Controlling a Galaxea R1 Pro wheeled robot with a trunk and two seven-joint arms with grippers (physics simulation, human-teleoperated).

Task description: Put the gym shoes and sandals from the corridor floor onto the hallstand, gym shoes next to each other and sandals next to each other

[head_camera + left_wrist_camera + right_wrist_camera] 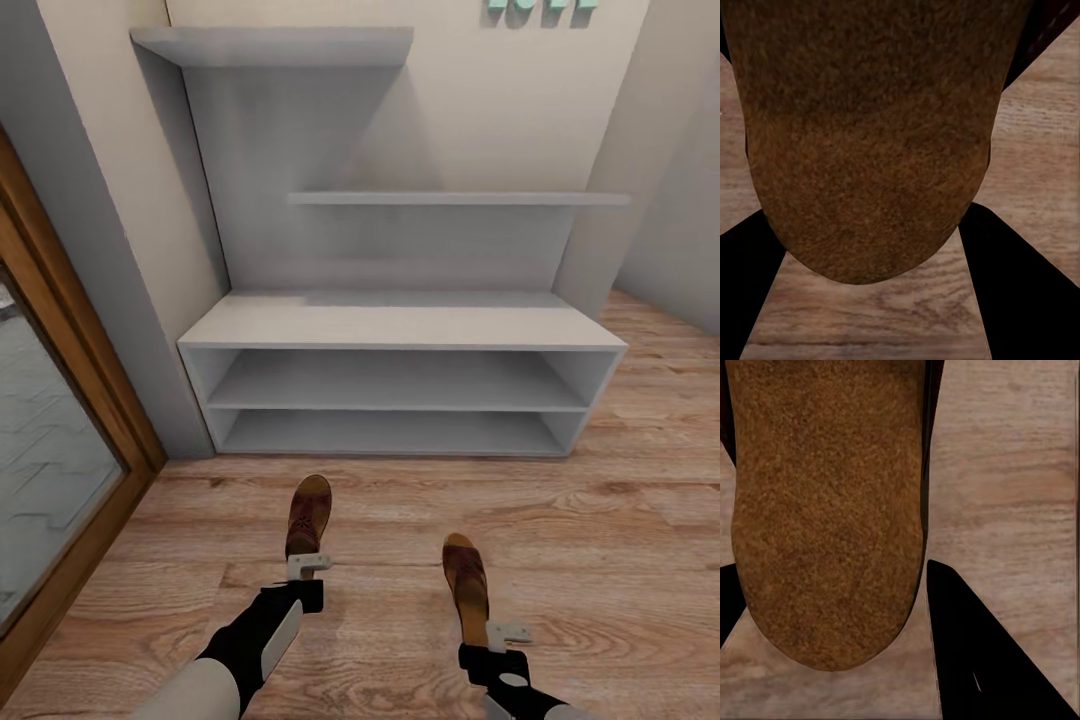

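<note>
Both grippers, left (306, 568) and right (502, 634), are each clamped on the heel of a brown sandal, one (308, 514) at the left, the other (466, 588) at the right, above the corridor floor (620, 540) facing the white hallstand (400, 325). Gripped only at the heel end, either sandal could pivot or slip free during the reach, landing on the floor short of the rack.
</note>
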